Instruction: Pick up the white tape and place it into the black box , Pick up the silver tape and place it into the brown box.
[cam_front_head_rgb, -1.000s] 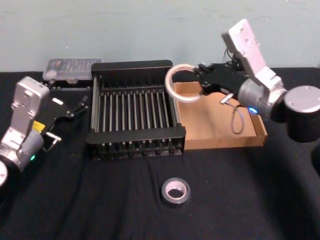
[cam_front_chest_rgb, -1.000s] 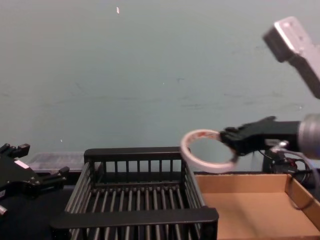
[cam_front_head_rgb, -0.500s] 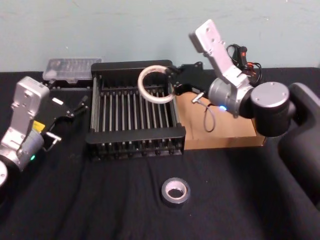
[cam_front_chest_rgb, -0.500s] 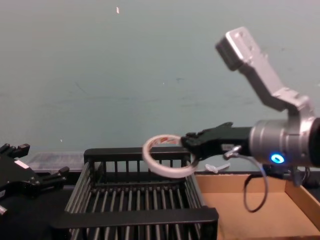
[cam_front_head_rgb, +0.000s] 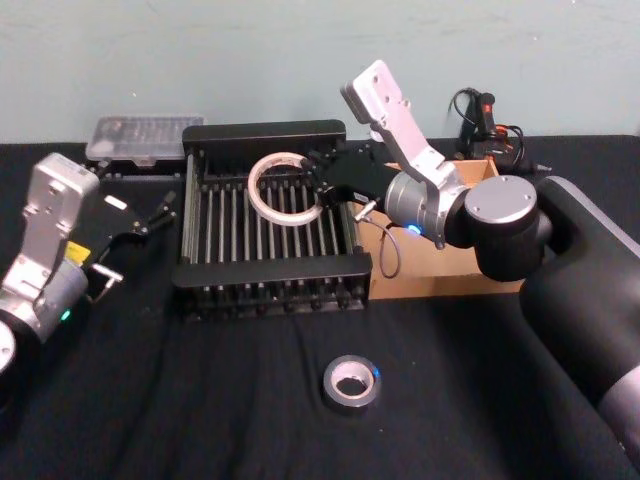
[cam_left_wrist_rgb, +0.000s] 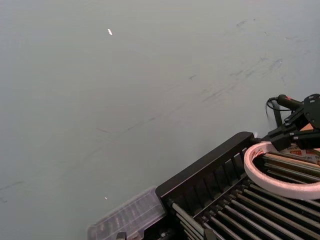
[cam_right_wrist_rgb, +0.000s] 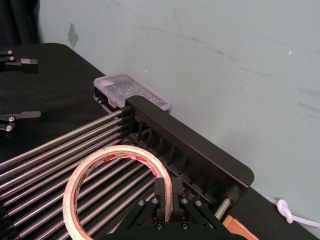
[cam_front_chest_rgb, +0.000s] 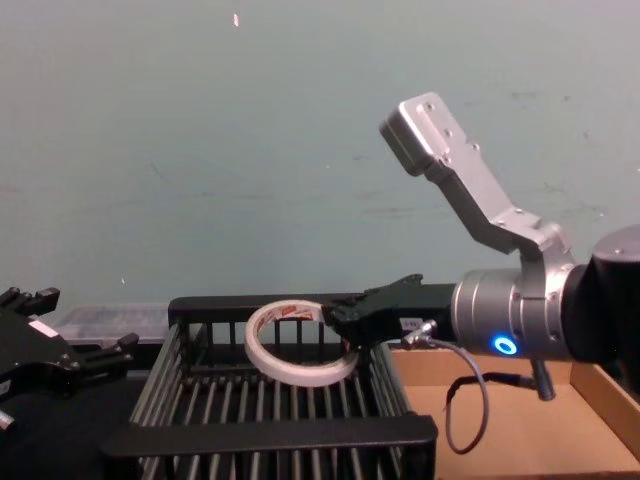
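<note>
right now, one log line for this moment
right gripper: shut on flat white tape roll | over black slatted crate | left gripper: open, parked

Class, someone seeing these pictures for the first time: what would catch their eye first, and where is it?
First, the white tape, pinched by its rim in the right gripper and held tilted above the black box. Next, the silver tape, lying alone on the black cloth in front of the boxes.
</note>
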